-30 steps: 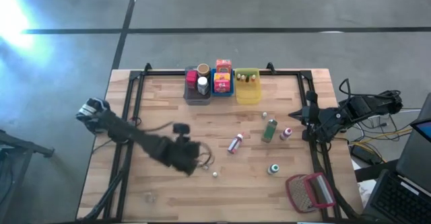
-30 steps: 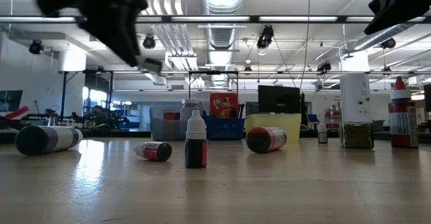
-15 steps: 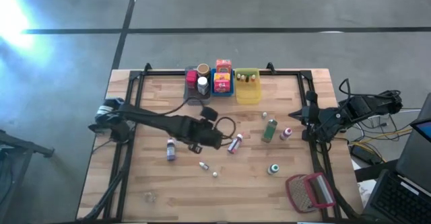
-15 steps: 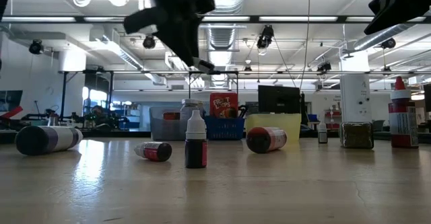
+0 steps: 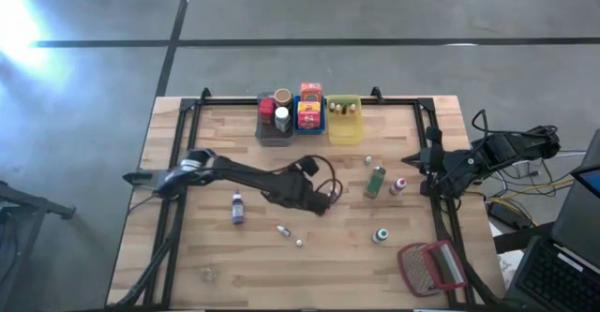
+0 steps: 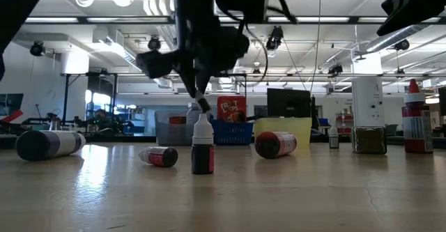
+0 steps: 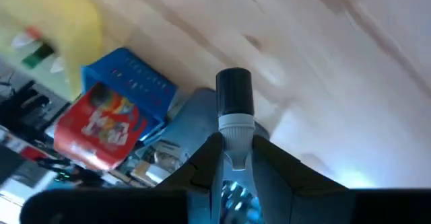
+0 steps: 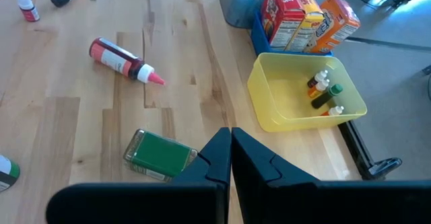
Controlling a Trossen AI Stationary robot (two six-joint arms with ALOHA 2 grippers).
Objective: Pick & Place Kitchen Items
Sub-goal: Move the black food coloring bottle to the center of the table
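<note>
My left gripper (image 5: pixel 319 197) hangs over the middle of the table, shut on a small bottle with a dark body and a white cap (image 7: pixel 234 93). In the low view the left gripper (image 6: pixel 200 93) is just above a standing white-capped bottle (image 6: pixel 202 145). A red bottle with a pink tip (image 8: pixel 121 57) lies on its side near it. A green bottle (image 5: pixel 376 181), a purple bottle (image 5: pixel 237 207) and tiny bottles (image 5: pixel 282 230) lie scattered on the wood. My right gripper (image 8: pixel 229 143) waits shut at the table's right edge (image 5: pixel 417 162). My left gripper pinches the small bottle between its two fingers at the white neck (image 7: pixel 236 126), and the dark body sticks out past the fingertips. The bottle's body is in plain view. It is lifted clear of the table, with its free end (image 6: pixel 203 105) pointing down.
Grey bin (image 5: pixel 263 136), blue bin (image 5: pixel 309 126) and yellow bin (image 5: pixel 345 136) stand at the far edge, holding jars, boxes and tiny bottles. A red-framed mesh object (image 5: pixel 431 267) lies at the near right corner. A green-capped item (image 5: pixel 381 235) and a pink-capped bottle (image 5: pixel 400 185) are on the right.
My left arm has swung from the near-left part of the table toward the right and slightly toward the far edge, coming down over the middle. Its move has uncovered the purple bottle and the tiny bottles, which lie where they were.
</note>
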